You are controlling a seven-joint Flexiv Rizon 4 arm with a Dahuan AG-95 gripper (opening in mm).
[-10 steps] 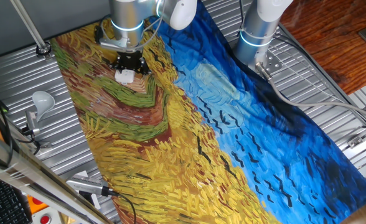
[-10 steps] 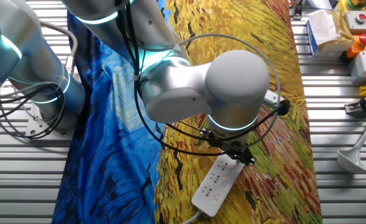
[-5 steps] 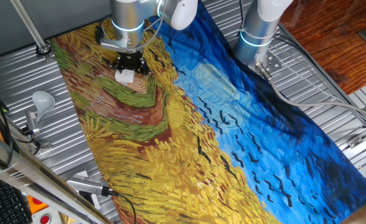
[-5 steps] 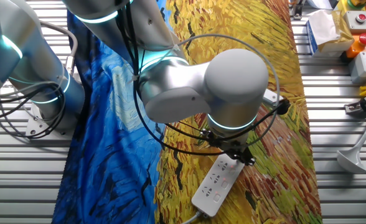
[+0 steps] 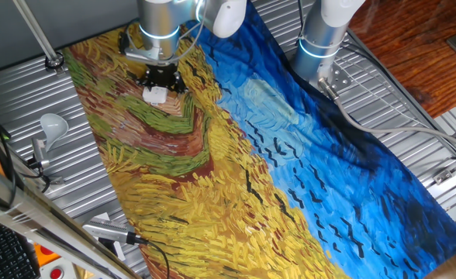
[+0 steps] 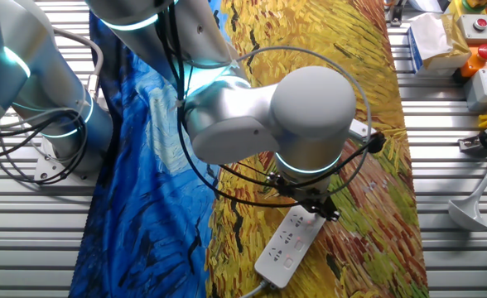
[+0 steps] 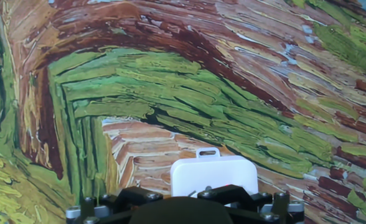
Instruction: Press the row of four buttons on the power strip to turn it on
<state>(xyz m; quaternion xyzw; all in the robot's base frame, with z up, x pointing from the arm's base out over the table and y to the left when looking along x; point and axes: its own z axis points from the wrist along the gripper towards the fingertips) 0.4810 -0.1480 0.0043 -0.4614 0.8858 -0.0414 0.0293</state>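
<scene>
The power strip (image 6: pixel 286 242) is a white oblong bar lying on the yellow part of the painted cloth, its cord leaving at the lower end. Faint pinkish marks along its top face are the row of four buttons (image 6: pixel 298 246). My gripper (image 6: pixel 311 204) hangs down over the strip's middle, touching or nearly touching it. In one fixed view only a white tip of the strip (image 5: pixel 155 94) shows below the black gripper (image 5: pixel 161 78). The hand view shows the strip's end (image 7: pixel 213 173) just ahead of the black gripper body; the fingertips are hidden.
A Van Gogh-style cloth (image 5: pixel 290 170) covers the table. A white ladle lies off the cloth. A second arm's base (image 5: pixel 321 39) rises beside the blue side. Boxes and an orange button unit (image 6: pixel 475 50) sit at one corner.
</scene>
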